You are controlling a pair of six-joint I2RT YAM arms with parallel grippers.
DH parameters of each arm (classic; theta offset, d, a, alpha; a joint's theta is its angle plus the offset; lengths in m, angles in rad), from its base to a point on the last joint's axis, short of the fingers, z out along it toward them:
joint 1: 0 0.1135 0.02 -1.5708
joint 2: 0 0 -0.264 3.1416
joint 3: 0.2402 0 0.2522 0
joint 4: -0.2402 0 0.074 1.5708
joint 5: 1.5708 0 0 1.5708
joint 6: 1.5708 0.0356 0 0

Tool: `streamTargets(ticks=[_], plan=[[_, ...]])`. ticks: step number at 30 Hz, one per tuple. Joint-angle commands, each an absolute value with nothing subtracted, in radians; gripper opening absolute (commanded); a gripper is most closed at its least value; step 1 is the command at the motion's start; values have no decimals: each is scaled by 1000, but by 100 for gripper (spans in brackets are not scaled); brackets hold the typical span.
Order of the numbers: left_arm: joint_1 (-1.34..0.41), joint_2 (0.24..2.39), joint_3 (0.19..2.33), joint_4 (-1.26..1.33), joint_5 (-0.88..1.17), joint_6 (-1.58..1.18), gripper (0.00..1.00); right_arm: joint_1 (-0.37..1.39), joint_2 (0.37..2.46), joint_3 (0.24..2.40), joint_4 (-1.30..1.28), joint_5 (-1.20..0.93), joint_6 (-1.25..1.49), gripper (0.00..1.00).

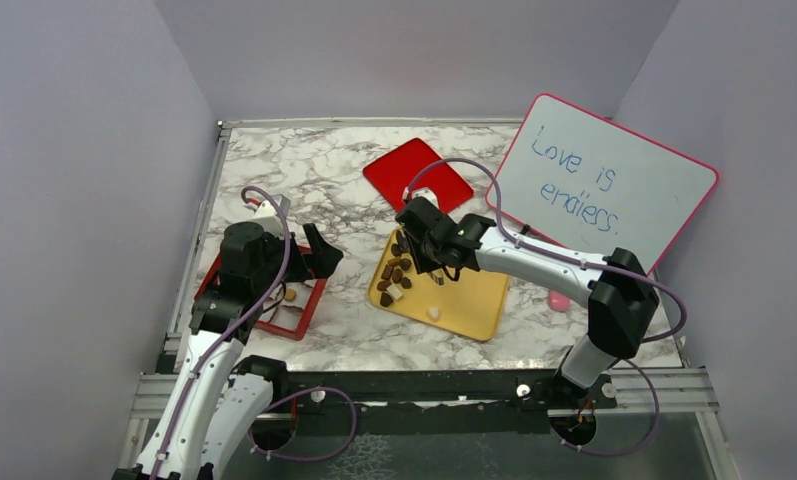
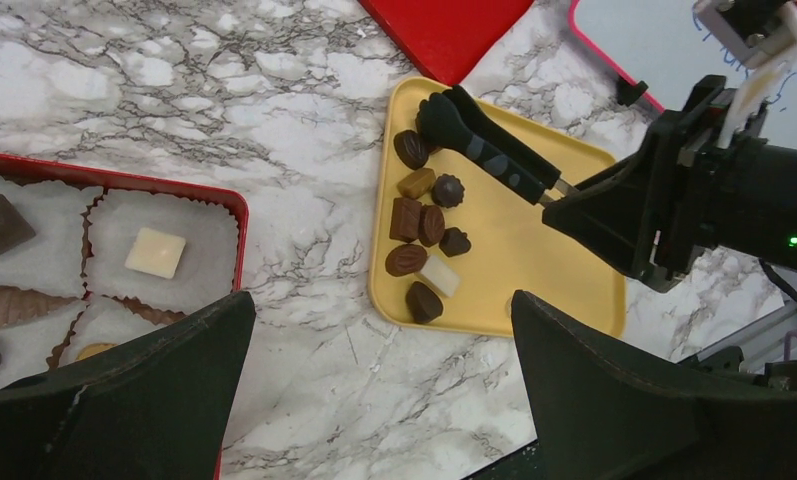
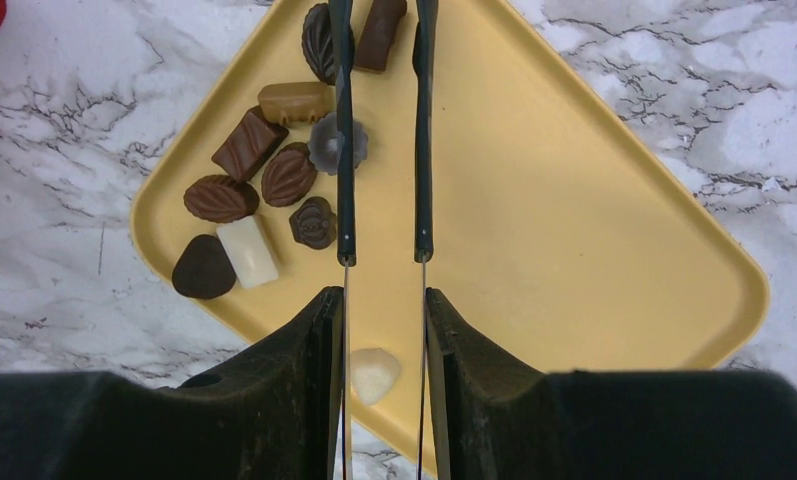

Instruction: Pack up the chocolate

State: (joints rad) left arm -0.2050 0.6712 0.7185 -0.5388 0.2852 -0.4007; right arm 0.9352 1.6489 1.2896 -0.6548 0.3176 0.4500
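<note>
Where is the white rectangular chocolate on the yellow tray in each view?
Top external: white rectangular chocolate, at the cluster's lower end, left part of the yellow tray.
Left wrist: the chocolate, picture centre, just above a dark piece.
Right wrist: the chocolate, left of the tongs.
Shared landmark: the yellow tray.

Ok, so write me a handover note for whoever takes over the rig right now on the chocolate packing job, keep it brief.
Left gripper: open, empty, hovering between the red box and the yellow tray.
Right gripper: shut on the black tongs, which reach over the tray.
Chocolates: most lie clustered on the tray, with one cream piece apart near its edge.
Done: a white square and a few others sit in the box's paper cups.
Left: move the tray's pieces into the box.
</note>
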Motion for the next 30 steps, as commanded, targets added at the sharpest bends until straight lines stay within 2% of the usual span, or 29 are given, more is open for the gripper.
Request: streamTargets(ticks=[1,4,12,30], plan=[[-208,636,702,-492,322,-385,99,926,1682,1320,-611,344,478,37],[-207,624,701,-493,322,-386,99,926,1689,1307,-608,326,489,37],[-208,597,696,-493,316,-389,99,926,1672,1280,-600,328,504,25],[-209,588,715,-505,187,-414,99,927,1564,1235,-563,274,420,24]])
